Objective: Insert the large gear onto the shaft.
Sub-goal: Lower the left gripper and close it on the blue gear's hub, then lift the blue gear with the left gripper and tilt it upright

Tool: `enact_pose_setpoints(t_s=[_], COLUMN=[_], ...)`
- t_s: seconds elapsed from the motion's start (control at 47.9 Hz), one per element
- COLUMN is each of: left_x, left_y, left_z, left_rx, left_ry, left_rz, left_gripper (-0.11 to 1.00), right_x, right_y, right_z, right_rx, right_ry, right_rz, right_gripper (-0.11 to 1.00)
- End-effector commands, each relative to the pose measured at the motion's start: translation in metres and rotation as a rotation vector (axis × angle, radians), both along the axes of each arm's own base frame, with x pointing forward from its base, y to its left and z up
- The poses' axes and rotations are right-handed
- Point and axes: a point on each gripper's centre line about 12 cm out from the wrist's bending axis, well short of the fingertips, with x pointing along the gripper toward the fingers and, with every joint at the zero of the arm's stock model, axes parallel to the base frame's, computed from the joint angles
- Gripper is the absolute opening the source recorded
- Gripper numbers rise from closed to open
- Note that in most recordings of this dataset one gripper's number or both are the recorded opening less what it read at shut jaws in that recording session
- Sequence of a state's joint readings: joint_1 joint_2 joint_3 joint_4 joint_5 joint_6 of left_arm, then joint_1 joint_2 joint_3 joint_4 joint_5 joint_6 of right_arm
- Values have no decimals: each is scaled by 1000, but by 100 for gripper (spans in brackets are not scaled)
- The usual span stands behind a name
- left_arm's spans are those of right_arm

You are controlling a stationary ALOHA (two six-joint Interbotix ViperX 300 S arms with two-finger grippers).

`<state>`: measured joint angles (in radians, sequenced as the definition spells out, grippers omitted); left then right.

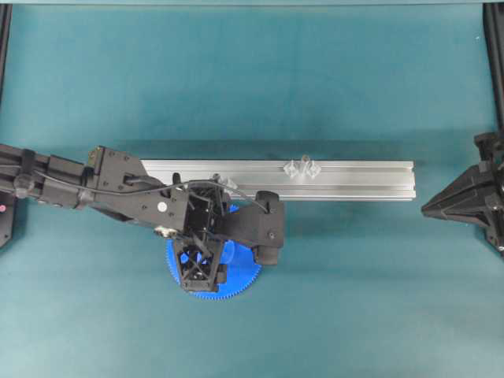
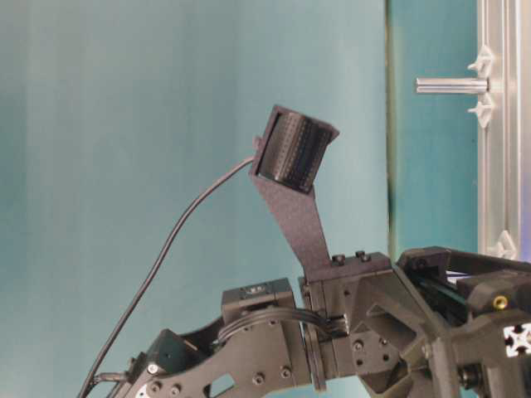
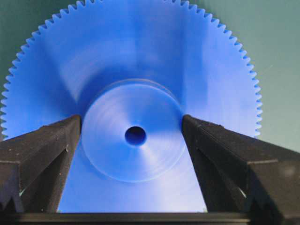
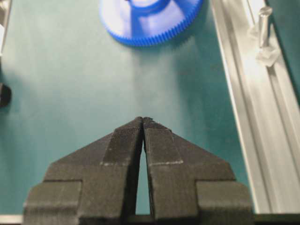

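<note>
Large gear (image 3: 136, 93) flat on desk (image 1: 354, 315), toward near edge, just in front of rail (image 1: 346, 179). Left gripper (image 3: 132, 123) over it, fingers (image 3: 47, 145) spread, flanking raised hub (image 3: 133, 140); contact with hub unclear. Shaft (image 1: 303, 163) upright on rail, a short way right of gear.

Advice: centre on hub, squeeze evenly, lift level.

Left wrist view alone shows hub and bore; overhead and right wrist views show gear-to-shaft spacing. Right gripper (image 4: 143, 123) fingers pressed together, idle.
</note>
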<state>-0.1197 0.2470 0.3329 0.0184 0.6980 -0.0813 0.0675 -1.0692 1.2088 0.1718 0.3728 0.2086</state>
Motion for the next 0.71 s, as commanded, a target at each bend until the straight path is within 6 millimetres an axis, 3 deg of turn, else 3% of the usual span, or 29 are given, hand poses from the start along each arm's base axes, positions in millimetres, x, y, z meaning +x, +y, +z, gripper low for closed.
enact_pose_setpoints(t_s=[0.0, 0.688], left_x=[-2, -18], left_y=[-3, -9], left_z=[1, -16], left_rx=[2, 8], left_ry=[1, 21], left_rz=[-11, -47], left_gripper=[91, 91], right_x=[2, -2], right_y=[0, 0], right_z=[6, 12], right_rx=[30, 55], right_ry=[-28, -74], right_rz=[-17, -29], right_gripper=[11, 11])
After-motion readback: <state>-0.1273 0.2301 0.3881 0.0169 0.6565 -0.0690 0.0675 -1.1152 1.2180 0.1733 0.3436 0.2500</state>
